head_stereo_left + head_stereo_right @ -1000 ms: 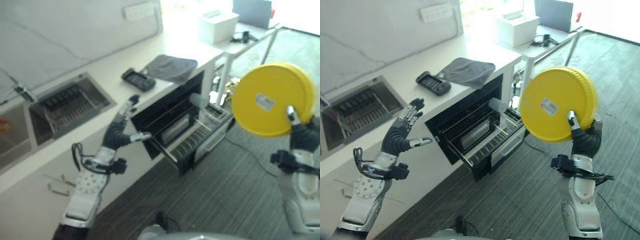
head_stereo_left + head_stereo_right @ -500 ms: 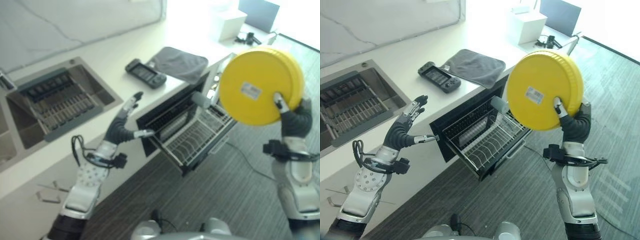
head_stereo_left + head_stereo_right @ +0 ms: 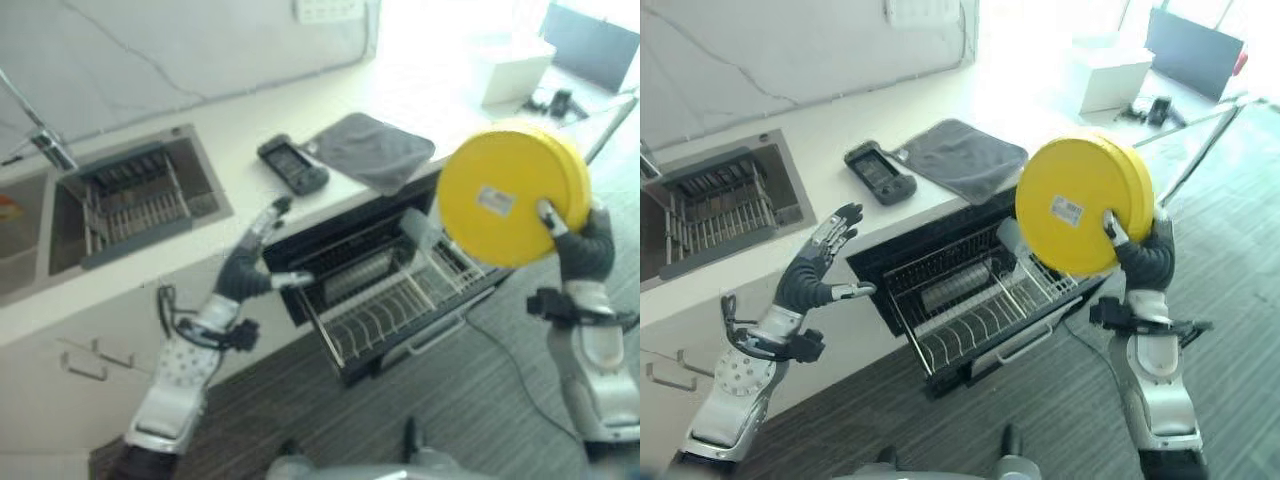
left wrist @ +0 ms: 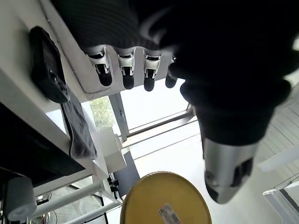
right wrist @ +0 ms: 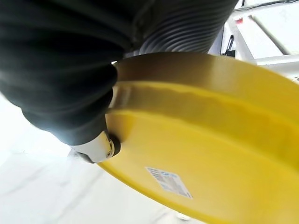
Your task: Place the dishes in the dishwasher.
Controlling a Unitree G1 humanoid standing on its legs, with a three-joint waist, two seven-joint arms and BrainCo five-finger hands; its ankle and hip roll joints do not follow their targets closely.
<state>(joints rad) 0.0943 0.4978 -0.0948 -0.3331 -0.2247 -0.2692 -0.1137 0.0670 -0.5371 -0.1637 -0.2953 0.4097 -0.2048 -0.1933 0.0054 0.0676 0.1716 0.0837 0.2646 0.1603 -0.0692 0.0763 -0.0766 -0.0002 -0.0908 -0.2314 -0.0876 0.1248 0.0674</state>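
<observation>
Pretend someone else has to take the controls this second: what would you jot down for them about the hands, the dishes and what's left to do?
Right hand: shut on the yellow plate, held up on edge above the pulled-out dishwasher rack.
Left hand: open, empty, raised in front of the counter near the open dishwasher.
Done: dishwasher open, rack out, plate picked up.
Left: lower the plate into the rack's slots and let go. No plates stand in the rack yet; a pale cup-like item sits at its back.
</observation>
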